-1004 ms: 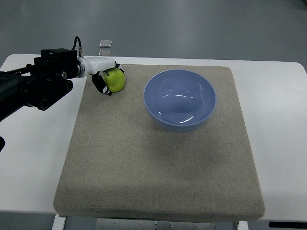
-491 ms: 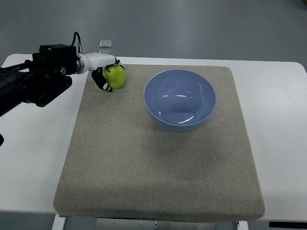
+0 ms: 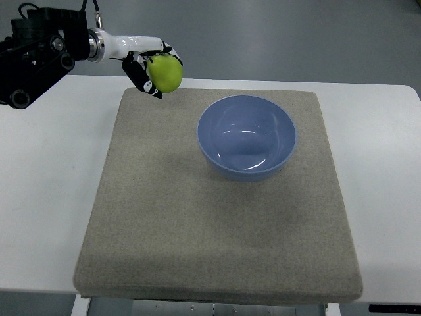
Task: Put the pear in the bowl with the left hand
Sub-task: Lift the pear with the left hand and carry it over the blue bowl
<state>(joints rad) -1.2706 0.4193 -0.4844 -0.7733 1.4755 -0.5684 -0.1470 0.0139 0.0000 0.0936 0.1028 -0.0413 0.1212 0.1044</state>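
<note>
Pear [image 3: 165, 73], yellow-green, sits clasped in the curled fingers [image 3: 141, 76] of the left hand [image 3: 150, 64], held in the air above the far left corner of the grey mat [image 3: 197, 217]. The blue bowl [image 3: 247, 136] stands apart to its right on the mat, which covers a white table [image 3: 46, 191].
</note>
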